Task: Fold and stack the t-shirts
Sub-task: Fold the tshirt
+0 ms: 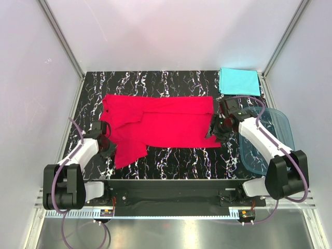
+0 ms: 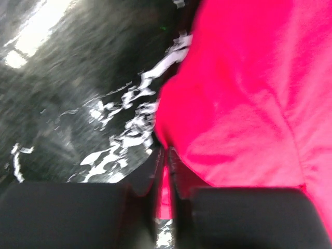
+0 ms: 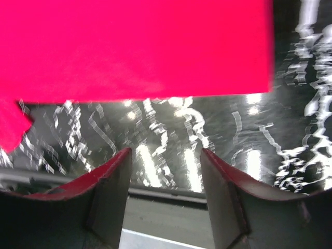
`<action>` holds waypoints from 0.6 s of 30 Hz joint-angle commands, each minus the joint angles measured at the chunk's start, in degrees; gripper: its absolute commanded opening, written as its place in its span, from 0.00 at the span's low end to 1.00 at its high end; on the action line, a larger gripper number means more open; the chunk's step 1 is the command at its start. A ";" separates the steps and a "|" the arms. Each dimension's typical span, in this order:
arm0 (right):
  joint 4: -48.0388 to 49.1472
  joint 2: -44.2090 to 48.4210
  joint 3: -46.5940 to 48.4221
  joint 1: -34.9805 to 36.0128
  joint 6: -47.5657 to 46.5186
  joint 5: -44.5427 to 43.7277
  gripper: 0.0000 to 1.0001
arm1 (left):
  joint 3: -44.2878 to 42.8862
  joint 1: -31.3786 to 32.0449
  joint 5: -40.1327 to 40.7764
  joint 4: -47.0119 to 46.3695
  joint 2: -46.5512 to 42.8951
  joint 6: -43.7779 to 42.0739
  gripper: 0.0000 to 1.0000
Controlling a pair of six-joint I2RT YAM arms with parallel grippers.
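Two arms mounted at opposite ends of the black base bar (image 1: 166,196): left arm (image 1: 83,151) and right arm (image 1: 257,136) have white link shells, black joint housings and looping purple cables (image 1: 249,97). The right gripper (image 3: 165,151) carries two dark wedge-shaped fingers (image 3: 111,199), reddish at the edges.

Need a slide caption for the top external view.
Left gripper pinches the red t-shirt at its left edge; right gripper open by its right edge; folded turquoise t-shirt at far right.

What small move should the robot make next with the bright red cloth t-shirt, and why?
Probably ease the right gripper forward and close on the bright red cloth t-shirt: its jaws stand open and empty short of the cloth, while the left gripper pinches the opposite edge.
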State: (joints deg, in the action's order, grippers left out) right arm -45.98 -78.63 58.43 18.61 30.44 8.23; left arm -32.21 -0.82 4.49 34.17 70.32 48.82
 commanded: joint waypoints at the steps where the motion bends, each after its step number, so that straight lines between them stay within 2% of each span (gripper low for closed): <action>1: 2.64 -0.12 -2.97 -5.59 2.08 1.24 0.57 | 2.85 0.12 0.78 -2.97 2.89 -0.21 0.02; 6: 6.16 -4.41 -6.13 -8.59 3.75 -1.02 0.48 | 3.02 0.20 -0.44 -0.08 -1.59 -0.48 0.00; 12: 15.12 -6.97 -12.02 -10.35 7.35 -0.06 0.54 | 4.87 0.12 -1.50 2.73 -9.58 0.58 0.00; 18: 16.62 -8.47 -13.26 -11.14 7.53 -2.78 0.54 | 4.26 0.38 -2.47 4.06 -12.84 1.10 0.00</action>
State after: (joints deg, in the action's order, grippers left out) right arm -33.01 -86.91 45.50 8.19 36.80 7.97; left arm -27.46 -0.64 3.07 36.93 58.81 49.28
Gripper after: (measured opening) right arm 0.542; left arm 0.012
